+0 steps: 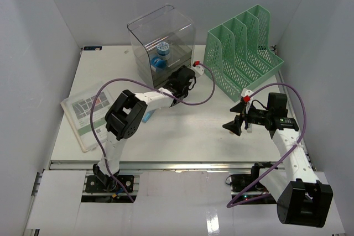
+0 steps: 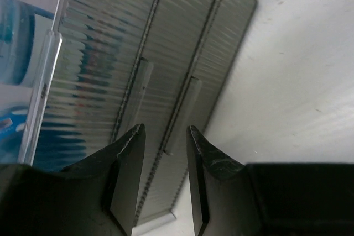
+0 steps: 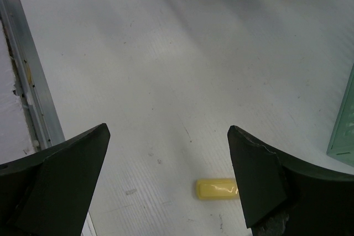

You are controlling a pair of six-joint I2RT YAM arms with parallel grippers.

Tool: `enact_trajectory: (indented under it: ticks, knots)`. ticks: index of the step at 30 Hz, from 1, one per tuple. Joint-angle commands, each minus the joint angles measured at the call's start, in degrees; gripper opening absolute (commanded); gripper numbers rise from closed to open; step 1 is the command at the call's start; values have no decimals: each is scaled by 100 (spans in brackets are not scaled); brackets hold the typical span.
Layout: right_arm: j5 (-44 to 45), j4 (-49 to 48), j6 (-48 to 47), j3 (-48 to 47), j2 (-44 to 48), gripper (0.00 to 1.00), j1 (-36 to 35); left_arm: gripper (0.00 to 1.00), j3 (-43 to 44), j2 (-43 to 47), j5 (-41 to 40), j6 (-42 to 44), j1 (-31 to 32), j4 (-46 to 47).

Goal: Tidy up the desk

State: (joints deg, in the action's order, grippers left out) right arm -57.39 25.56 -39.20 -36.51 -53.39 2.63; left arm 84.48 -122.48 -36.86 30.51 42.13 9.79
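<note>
On the far side of the desk [image 1: 182, 136], my left gripper [image 1: 187, 77] sits right up against the front of the clear smoky drawer box [image 1: 161, 37]. On its wrist feed the fingers [image 2: 124, 186] stand a narrow way apart, facing the box's ribbed drawer fronts. The lower end of one drawer handle [image 2: 185, 109] shows in the gap, and I see neither pad touching it. Something blue [image 1: 162, 54] sits inside the box. The green mesh file rack [image 1: 243, 53] stands just right of the box, at the desk's far right corner. My right gripper [image 1: 235, 123] hangs over bare tabletop in front of the rack, well apart from the left one. Its fingers [image 3: 61, 181] are spread wide with nothing between them. A small yellow piece [image 3: 215, 188] lies on the surface below, partly hidden behind one finger; I cannot tell what it is. A printed booklet [image 1: 88, 115] lies flat at the left edge. The desk itself, a white top, fills the middle of the overhead view under all of this. Its metal rail [image 1: 166, 164] runs along the near edge, just ahead of both arm bases.
</note>
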Motion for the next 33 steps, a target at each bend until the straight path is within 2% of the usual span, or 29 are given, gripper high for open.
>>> enact_trajectory:
  ticks: [1,12,22,33]
  knots:
    - [-140,54,-35,5,-105,94,35,48,474,-388,-601,921,-21,543]
    - [-103,98,-79,-14,-213,94,35,51,1101,-1151,-920,1465,-30,604]
    - [-108,98,-79,-14,-234,94,35,42,1210,-1438,-1218,1772,-112,916]
    - [-128,98,-79,-14,-216,94,35,4,1043,-1360,-1177,1424,-179,626]
